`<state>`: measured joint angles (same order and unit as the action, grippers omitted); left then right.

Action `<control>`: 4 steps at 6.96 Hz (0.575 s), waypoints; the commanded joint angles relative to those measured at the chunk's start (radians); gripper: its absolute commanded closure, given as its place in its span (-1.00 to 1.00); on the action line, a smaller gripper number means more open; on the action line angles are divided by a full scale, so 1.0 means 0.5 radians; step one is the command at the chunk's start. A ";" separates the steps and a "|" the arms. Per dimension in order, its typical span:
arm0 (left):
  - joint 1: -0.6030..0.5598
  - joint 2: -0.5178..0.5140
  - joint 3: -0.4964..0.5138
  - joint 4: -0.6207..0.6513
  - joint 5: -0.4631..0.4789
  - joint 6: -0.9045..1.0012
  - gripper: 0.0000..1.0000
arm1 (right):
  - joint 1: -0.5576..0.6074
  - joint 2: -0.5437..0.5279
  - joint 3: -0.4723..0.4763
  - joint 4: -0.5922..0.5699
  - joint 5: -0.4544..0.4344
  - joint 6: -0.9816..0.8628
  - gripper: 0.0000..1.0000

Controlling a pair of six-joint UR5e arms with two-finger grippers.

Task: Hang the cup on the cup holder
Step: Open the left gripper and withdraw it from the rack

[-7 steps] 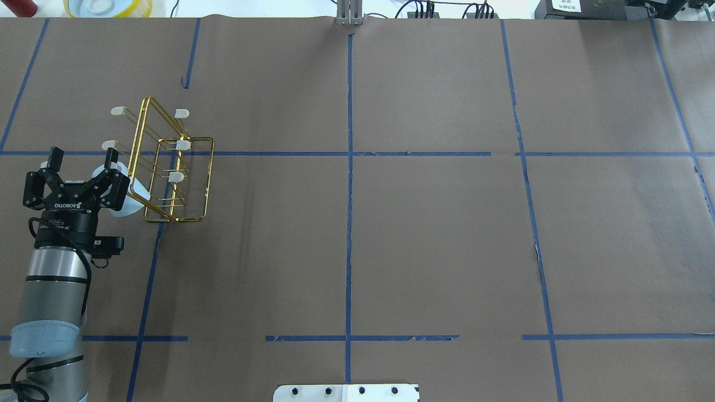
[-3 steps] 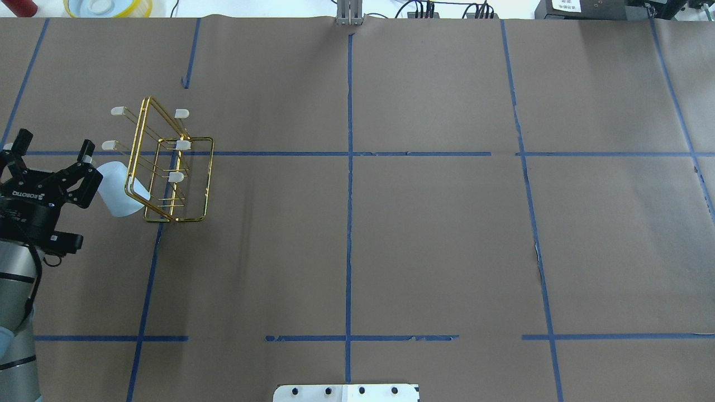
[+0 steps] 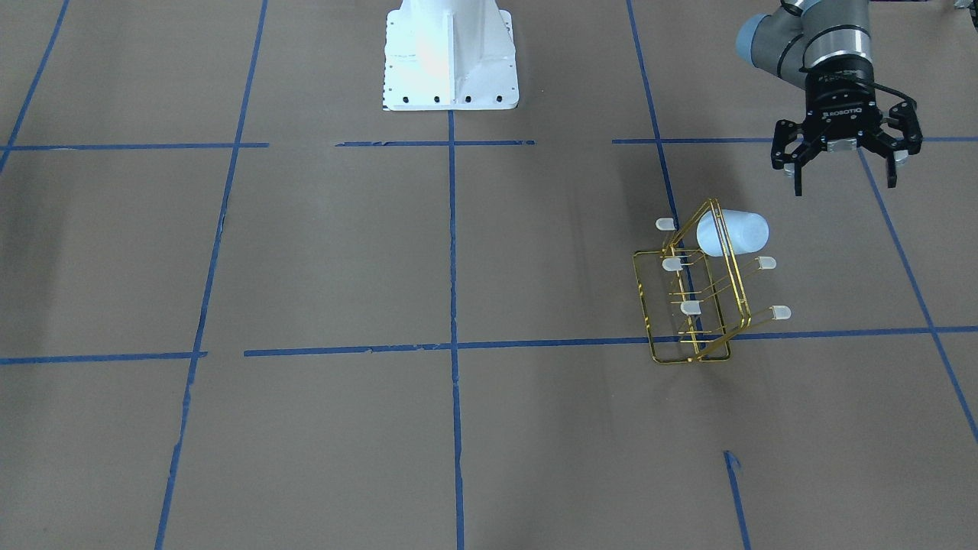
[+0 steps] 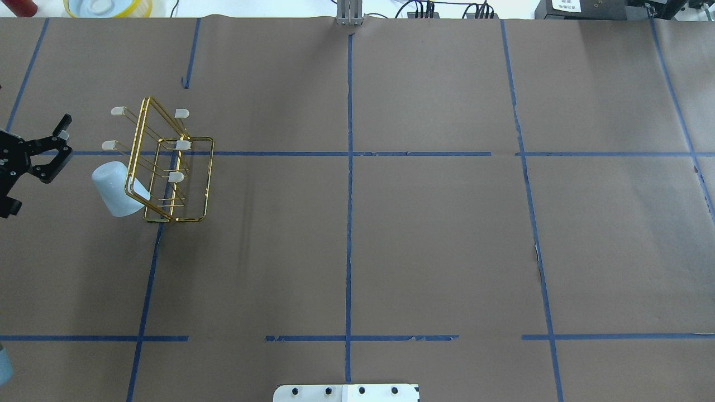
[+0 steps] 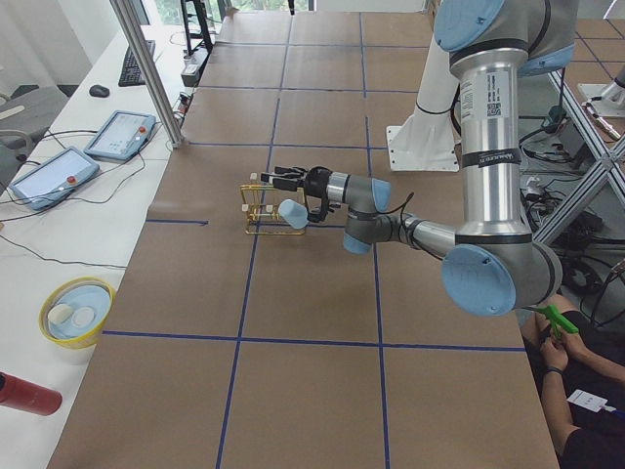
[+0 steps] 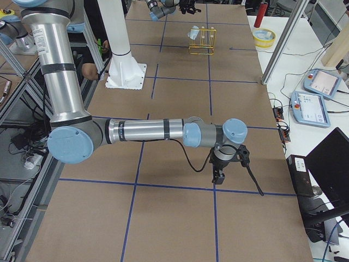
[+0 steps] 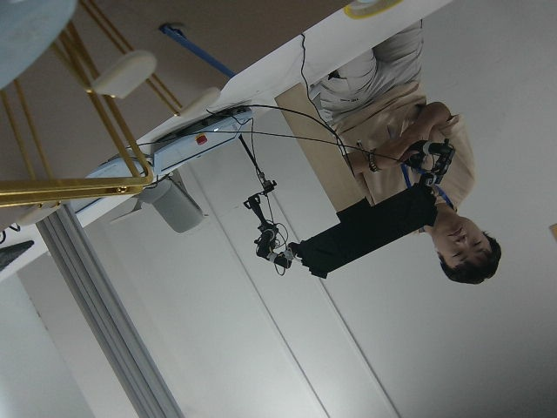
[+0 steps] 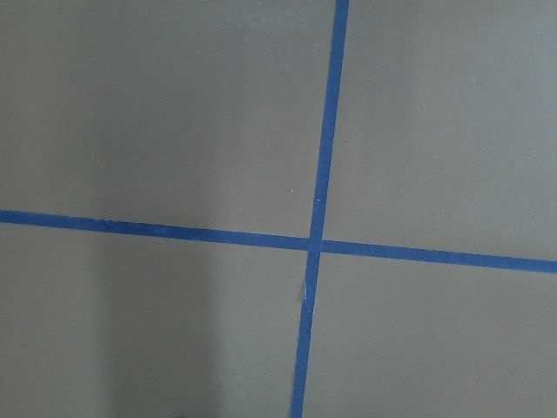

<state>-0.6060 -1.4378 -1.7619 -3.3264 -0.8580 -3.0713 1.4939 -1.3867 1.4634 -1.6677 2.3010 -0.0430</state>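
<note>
The pale blue-white cup (image 4: 114, 190) hangs tilted on a lower prong of the gold wire cup holder (image 4: 167, 167), on the holder's left side. It also shows in the front view (image 3: 732, 233), the left view (image 5: 292, 214) and the right view (image 6: 193, 34). The holder (image 3: 691, 298) stands upright on the brown table. My left gripper (image 3: 844, 179) is open and empty, apart from the cup. It sits at the overhead view's left edge (image 4: 34, 111). My right gripper (image 6: 234, 174) shows only in the right side view, low over the table. It is open.
The white robot base (image 3: 451, 53) stands at the table's middle near edge. A yellow bowl (image 4: 109, 6) and a red can (image 4: 19, 6) sit beyond the far left edge. Blue tape lines (image 8: 315, 244) cross the brown table. An operator (image 7: 409, 200) shows in the left wrist view.
My left gripper has drawn back to the left, away from the cup, staying open. The cup stays on the holder's prong. The holder has not moved.
</note>
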 commanded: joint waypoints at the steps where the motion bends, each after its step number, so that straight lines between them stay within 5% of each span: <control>1: -0.440 0.007 0.014 0.157 -0.677 0.486 -1.00 | 0.000 0.000 0.000 -0.002 0.000 0.000 -1.00; 4: -0.925 0.001 0.020 0.641 -1.537 1.127 -1.00 | 0.000 0.000 0.000 0.001 0.000 0.000 -1.00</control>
<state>-0.9811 -1.4369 -1.7540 -3.1021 -1.4640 -2.6469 1.4941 -1.3867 1.4634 -1.6680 2.3010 -0.0429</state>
